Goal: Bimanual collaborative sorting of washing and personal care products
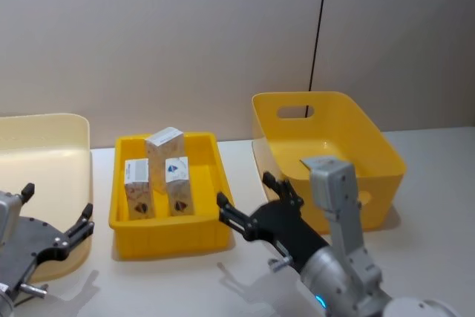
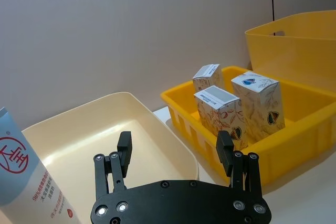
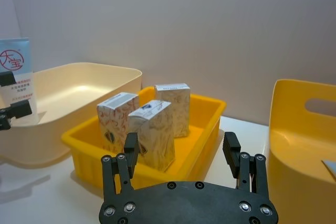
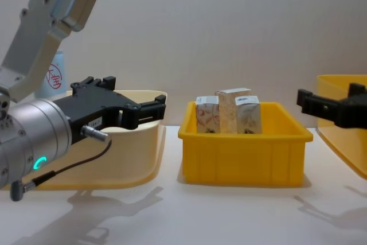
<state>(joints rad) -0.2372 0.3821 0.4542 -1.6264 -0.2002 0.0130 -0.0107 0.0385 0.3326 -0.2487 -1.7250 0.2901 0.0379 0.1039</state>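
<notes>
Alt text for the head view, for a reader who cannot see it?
Three beige cartons stand in a shallow yellow tray. The open left gripper hovers by a cream bin, the open right gripper near a deeper yellow bin.

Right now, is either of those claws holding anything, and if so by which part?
Nothing is held. The left gripper and the right gripper both have open, empty jaws; the three beige cartons stand untouched in the shallow yellow bin.

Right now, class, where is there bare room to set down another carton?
Free: the yellow tray's right side beside the cartons; the table strip between tray and big yellow bin; most of the cream bin's floor. Crowded: tray's left side, three cartons together.
</notes>
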